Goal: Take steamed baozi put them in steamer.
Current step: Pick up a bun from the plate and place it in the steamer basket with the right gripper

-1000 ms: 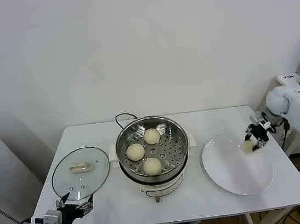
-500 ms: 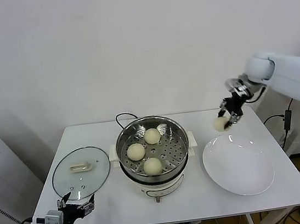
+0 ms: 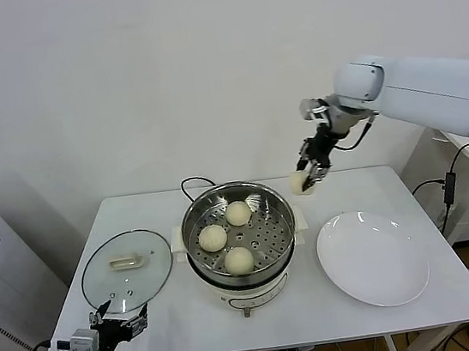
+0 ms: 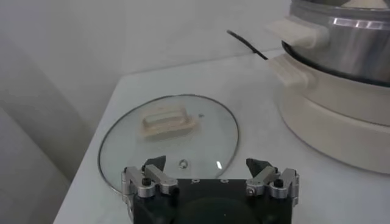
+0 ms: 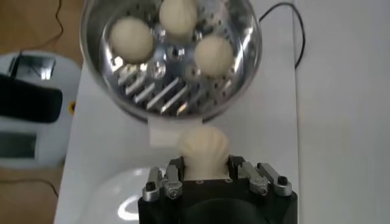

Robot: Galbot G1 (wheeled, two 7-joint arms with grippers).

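From the head camera, the right gripper (image 3: 306, 178) is hanging in the air just past the steamer's (image 3: 237, 230) right rim, its jaws pinching a steamed baozi (image 3: 300, 183). Three more baozi (image 3: 238, 260) are sitting on the perforated tray inside the pot (the white plate (image 3: 372, 259) to its right is lying bare). The left gripper (image 3: 115, 321) is waiting low at the table's near-left edge beside the glass lid (image 3: 126, 270).

At the left wrist, that gripper (image 4: 210, 178) is showing its jaws spread, the lid (image 4: 169, 137) lying beyond them.

At the right wrist, the gripper (image 5: 204, 173) is clamping the baozi (image 5: 203, 149) beside the steamer (image 5: 172, 56).
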